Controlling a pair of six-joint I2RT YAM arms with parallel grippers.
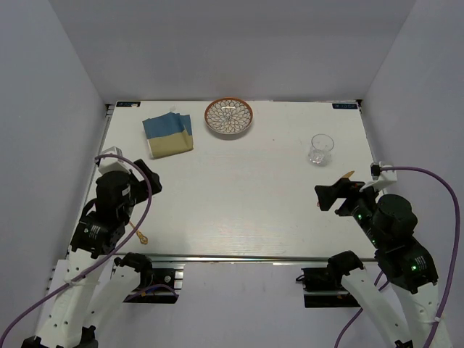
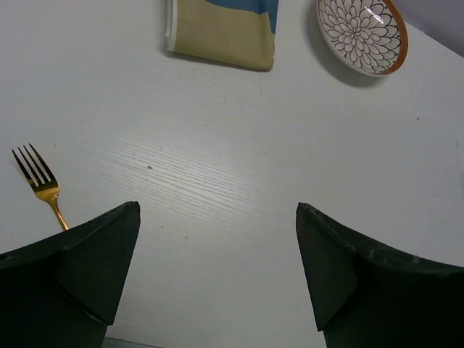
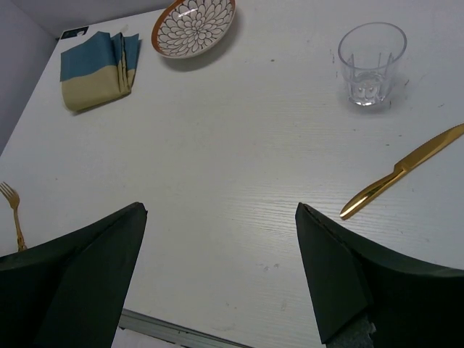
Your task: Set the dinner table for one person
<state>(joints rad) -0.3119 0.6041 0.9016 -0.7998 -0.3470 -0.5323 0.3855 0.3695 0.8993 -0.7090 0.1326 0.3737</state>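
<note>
The white dinner table (image 1: 239, 196) holds a folded blue and tan placemat (image 1: 168, 135) at the back left. A flower-patterned plate with an orange rim (image 1: 228, 116) lies at the back middle, and a clear glass (image 1: 320, 149) stands at the right. A gold fork (image 2: 40, 185) lies near the front left by my left arm. A gold knife (image 3: 402, 174) lies at the right, just past my right gripper. My left gripper (image 2: 217, 246) is open and empty above bare table. My right gripper (image 3: 221, 246) is open and empty, with the knife to its right.
A metal rail (image 1: 239, 257) runs along the table's near edge. Grey walls close in the left, right and back sides. The plate (image 3: 192, 25), placemat (image 3: 98, 69), glass (image 3: 371, 61) and fork (image 3: 13, 214) also show in the right wrist view.
</note>
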